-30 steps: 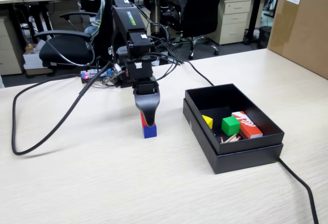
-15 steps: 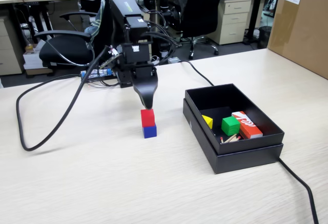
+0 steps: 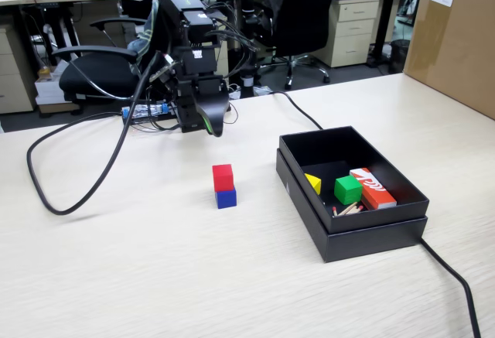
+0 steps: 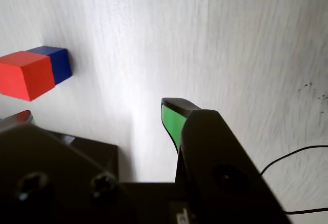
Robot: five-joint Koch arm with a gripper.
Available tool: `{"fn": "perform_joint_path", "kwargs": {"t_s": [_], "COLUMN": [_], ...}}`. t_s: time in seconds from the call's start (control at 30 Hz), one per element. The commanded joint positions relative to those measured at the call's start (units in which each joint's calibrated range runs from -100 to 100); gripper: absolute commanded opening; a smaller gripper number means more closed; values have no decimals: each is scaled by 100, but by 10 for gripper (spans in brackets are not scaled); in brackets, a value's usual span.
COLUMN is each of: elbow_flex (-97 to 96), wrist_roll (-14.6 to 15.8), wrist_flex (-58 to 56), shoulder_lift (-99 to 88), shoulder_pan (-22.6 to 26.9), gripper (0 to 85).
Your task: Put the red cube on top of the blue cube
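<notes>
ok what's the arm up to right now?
Nothing in hand. The red cube sits stacked on the blue cube on the table, and the gripper hangs above and behind the stack, holding nothing. The wrist view shows its jaws apart with table and a corner of the black box between them. The black box to the right in the fixed view holds a green cube and other pieces, untouched.

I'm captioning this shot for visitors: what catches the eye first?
The red cube stacked squarely on the blue cube, alone mid-table in the fixed view. Behind it hangs the black arm's gripper, clear of the stack. To the right, a black box holds bright blocks.
</notes>
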Motion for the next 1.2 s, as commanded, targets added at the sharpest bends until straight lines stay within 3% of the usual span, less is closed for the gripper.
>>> {"fn": "perform_joint_path", "kwargs": {"t_s": [0.0,0.43,0.73,1.0,1.17], "elbow_flex": [-57,-1907,-3729,-4944,-5316], "wrist_roll": [29,-15,-444,-654,-698], "wrist_flex": [220,1593,4211,5481,5567], "shoulder_lift": [-675,-2201,-2201,-2074,-2040], "shoulder_pan": [-34,-166,-176,-151,-186], "gripper": [496,524,520,519,520]}}
